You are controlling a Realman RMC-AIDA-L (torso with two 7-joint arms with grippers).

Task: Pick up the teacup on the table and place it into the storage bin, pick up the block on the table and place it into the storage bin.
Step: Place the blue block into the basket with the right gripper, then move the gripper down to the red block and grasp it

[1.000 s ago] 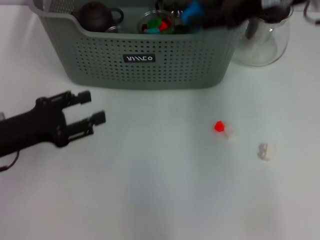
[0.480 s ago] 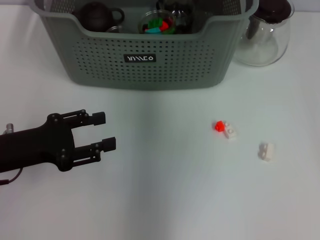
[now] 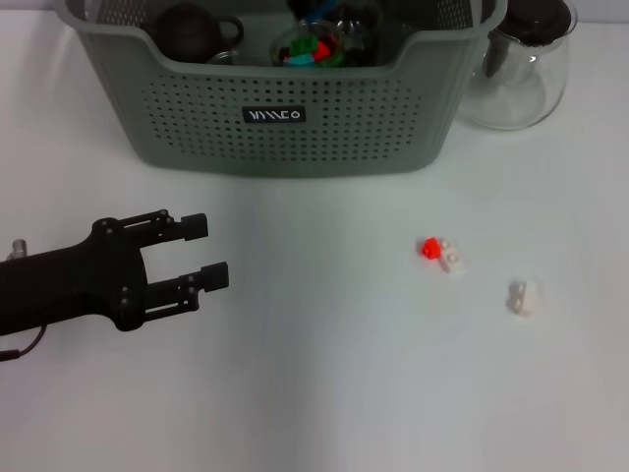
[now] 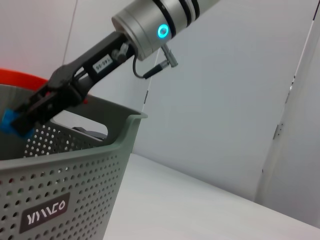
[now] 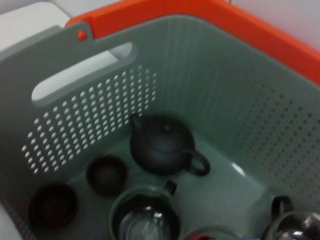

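While my right gripper (image 4: 22,119) hangs over the bin (image 3: 295,128), pinching a blue block (image 4: 9,123), I judge the step in hand to be the drop into that bin. From the left wrist view I see the fingers closed on the blue piece just above the rim. The next move calls for opening the fingers so the block falls among the things inside, then pulling the arm clear of the wall.

My left gripper (image 3: 201,253) hovers over the near left of the table (image 3: 314,393), fingers spread and holding nothing. Two more blocks wait on the right: a red and white one (image 3: 441,253) and, just right of it, a white one (image 3: 522,297).

Inside the bin, a dark teapot (image 5: 164,146) and small dark cups (image 5: 106,175) sit on the floor. Whether the task's teacup is one of them, I cannot tell. From the head view the right arm is cut off at the far edge, so its height over the bin is hard to judge. A glass pitcher (image 3: 518,69) stands right of the bin.
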